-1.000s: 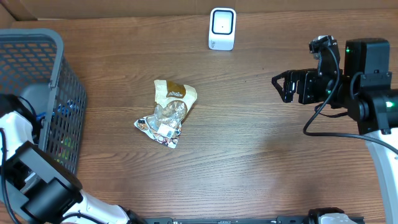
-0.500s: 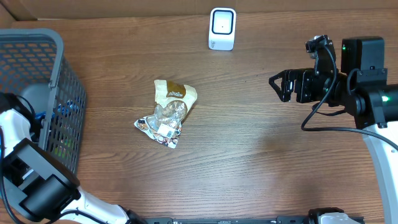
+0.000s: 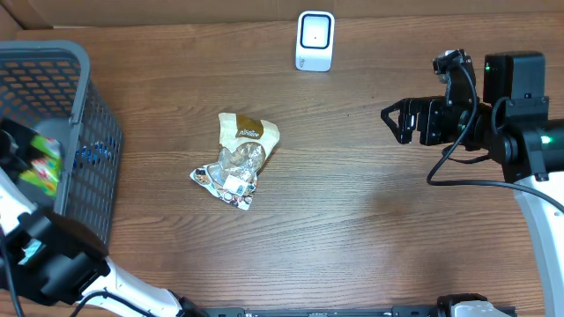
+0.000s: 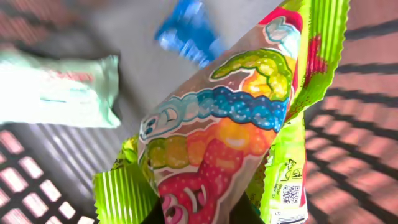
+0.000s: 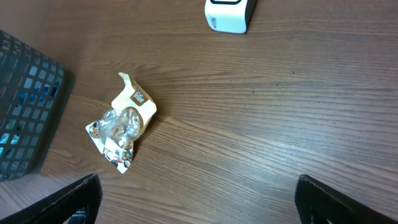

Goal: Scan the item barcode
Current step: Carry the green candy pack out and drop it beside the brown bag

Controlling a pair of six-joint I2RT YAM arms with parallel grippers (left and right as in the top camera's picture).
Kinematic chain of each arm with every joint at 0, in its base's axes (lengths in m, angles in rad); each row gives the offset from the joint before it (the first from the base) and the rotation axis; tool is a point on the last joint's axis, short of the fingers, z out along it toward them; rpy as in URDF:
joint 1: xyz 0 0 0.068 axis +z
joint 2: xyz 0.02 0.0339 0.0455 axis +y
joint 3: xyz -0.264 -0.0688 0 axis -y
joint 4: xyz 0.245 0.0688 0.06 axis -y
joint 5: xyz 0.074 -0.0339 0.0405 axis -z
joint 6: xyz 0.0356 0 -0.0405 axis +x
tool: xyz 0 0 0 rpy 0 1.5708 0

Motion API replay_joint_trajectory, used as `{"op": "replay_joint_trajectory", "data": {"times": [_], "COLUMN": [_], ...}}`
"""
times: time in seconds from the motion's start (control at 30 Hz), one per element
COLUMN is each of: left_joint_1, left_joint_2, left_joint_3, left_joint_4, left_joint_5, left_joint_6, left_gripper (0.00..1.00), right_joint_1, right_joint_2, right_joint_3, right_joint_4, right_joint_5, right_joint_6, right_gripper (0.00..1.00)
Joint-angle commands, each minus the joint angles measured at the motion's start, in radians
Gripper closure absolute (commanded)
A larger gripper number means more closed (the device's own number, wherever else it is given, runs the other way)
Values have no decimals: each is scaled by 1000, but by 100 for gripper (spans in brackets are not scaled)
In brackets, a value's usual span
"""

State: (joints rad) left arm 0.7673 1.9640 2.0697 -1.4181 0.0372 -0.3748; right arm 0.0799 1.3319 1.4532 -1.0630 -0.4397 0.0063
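My left gripper (image 4: 204,215) is shut on a bright green candy packet (image 4: 224,137) printed with gummy worms, and holds it inside the grey mesh basket (image 3: 81,69). From overhead the packet (image 3: 40,163) shows near the basket's right wall. A small QR code (image 4: 290,194) is printed on the packet's right flap. The white scanner (image 3: 315,40) stands at the table's far edge, and it also shows in the right wrist view as the scanner (image 5: 230,14). My right gripper (image 3: 394,121) hovers open over the table's right side, holding nothing.
A crumpled clear-and-tan snack bag (image 3: 238,160) lies mid-table, left of the right gripper (image 5: 199,205). In the basket lie a pale green wipes pack (image 4: 56,87) and a blue item (image 4: 189,31). The basket wall (image 5: 25,106) stands tall at the left.
My left gripper has shut on the candy packet and lifted it, so it now shows from overhead in the basket. The right arm shifted slightly left, then held still.
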Motion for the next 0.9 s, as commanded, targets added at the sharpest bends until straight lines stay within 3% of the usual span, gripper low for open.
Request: {"op": "replay_joint_trajectory", "data": {"times": [0.0, 0.17, 0.4, 0.63, 0.87], "left_joint_1": [-4, -38, -220, -540, -822], "left_joint_2": [-84, -175, -324, -311, -240], "left_joint_3": [174, 346, 376, 343, 76], "left_joint_4": [-54, -112, -124, -269, -220], "left_joint_5": [60, 231, 507, 464, 426], "left_joint_6": [41, 122, 367, 435, 416], "left_gripper": [96, 96, 96, 96, 96], "right_joint_1": [-3, -3, -3, -3, -3], "right_joint_2": [0, 0, 0, 0, 0], "right_joint_3": [25, 25, 25, 25, 25], "right_joint_4": [5, 6, 6, 21, 37], "right_joint_5": [-7, -7, -7, -7, -7], "right_joint_6": [-3, -3, -3, -3, -3], "right_gripper": [0, 0, 0, 0, 0]}}
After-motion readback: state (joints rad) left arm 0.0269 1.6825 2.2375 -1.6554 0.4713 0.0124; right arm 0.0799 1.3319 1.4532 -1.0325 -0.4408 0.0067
